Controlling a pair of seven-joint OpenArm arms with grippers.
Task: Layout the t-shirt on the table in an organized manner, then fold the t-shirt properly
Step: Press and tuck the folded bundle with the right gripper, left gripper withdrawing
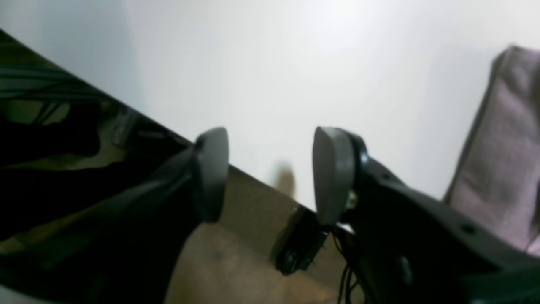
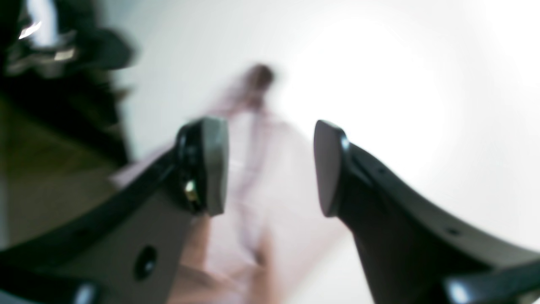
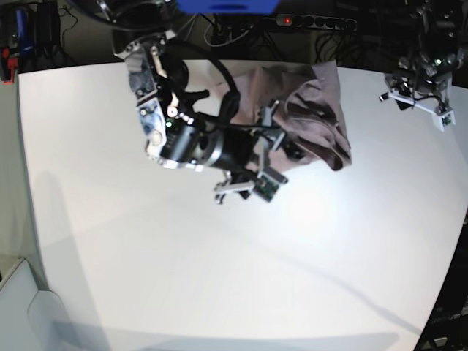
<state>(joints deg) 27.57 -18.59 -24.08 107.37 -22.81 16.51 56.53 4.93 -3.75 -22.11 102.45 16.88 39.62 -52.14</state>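
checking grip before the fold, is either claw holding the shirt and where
Nothing is held: the right claw is open above the t-shirt, and the left claw is open over the table.

No text, label or number seems readable anywhere; the right wrist view is blurred.

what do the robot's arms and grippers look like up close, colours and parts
Both grippers, the left gripper and the right gripper, have black curved fingers tipped with rounded grey pads. Small holes dot the black finger bodies. In the base view the right arm is black with silvery metal brackets and looping black cables; the left arm is dark with a white bracket.
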